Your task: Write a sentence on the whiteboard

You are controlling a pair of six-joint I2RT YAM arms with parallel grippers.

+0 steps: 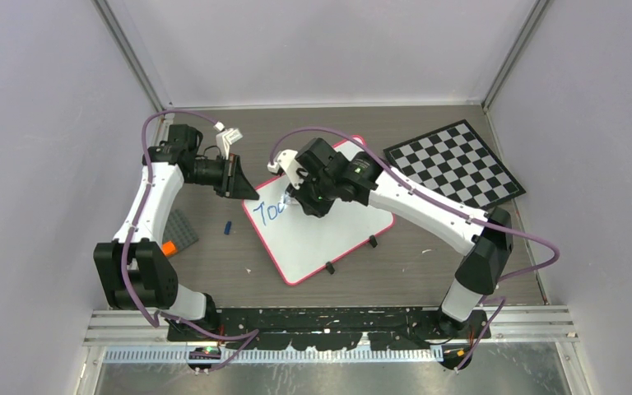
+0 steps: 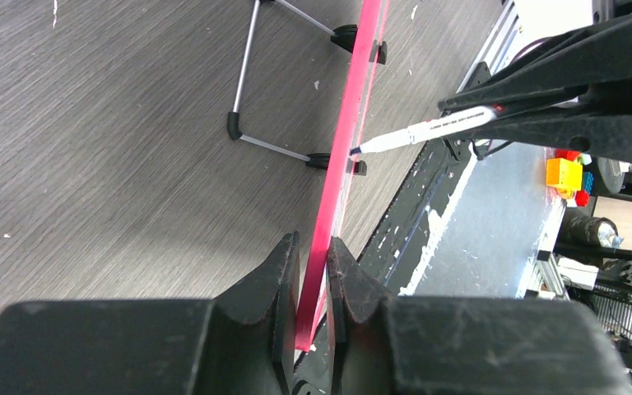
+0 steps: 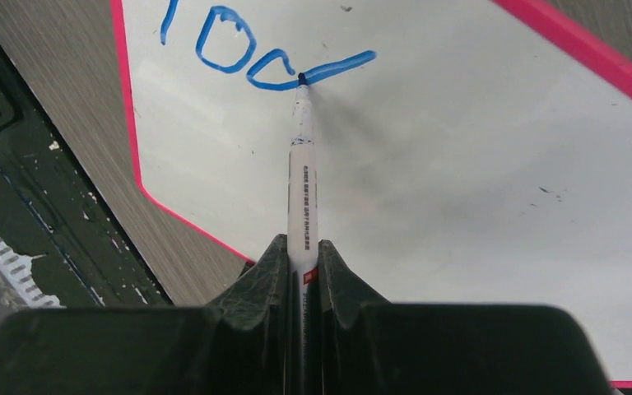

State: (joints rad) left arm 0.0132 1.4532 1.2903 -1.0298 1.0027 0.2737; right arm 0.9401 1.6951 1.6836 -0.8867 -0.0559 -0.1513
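Observation:
The whiteboard [image 1: 329,234], white with a thin pink-red frame, stands tilted in the middle of the table on two black clip feet. My left gripper [image 2: 313,251] is shut on its pink edge [image 2: 341,177] at the far left corner. My right gripper [image 3: 302,247] is shut on a white marker [image 3: 302,177]. The marker's blue tip [image 3: 300,80] touches the board at the end of blue writing [image 3: 247,53] reading roughly "Toc" plus a stroke. From the left wrist, the marker [image 2: 428,132] meets the board's face edge-on. Seen from above, the right gripper [image 1: 300,196] hovers over the writing [image 1: 270,211].
A black-and-white checkerboard [image 1: 454,164] lies at the back right. A grey brick plate [image 1: 179,230], an orange piece [image 1: 168,248] and a small blue cap [image 1: 227,227] lie left of the board. The board's wire stand [image 2: 251,90] rests on the table behind it.

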